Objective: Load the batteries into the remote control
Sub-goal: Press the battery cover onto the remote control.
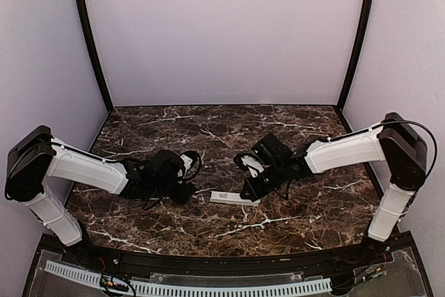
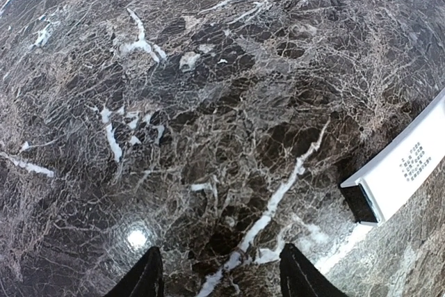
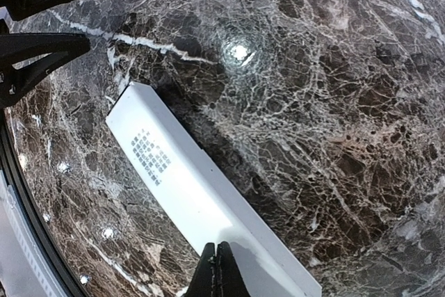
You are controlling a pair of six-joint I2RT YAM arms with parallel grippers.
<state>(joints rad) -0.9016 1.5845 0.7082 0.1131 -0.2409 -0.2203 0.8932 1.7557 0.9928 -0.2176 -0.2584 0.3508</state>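
Observation:
The remote control (image 1: 233, 198) lies flat on the marble table between the two arms, a white bar with small printed text on its upper face (image 3: 201, 186). My right gripper (image 3: 217, 247) is shut, its closed tips resting over the remote's upper face partway along its length, with nothing between them. My left gripper (image 2: 221, 252) stands open over bare marble, just left of the remote's end (image 2: 403, 172), with nothing between its fingers. Its two dark fingers (image 3: 42, 46) also show at the upper left of the right wrist view. The batteries are out of view.
The dark marble table (image 1: 292, 137) is closed in by pale walls at the back and sides. A black rail with a white slotted strip (image 1: 208, 286) runs along the near edge, well clear of the remote's near side.

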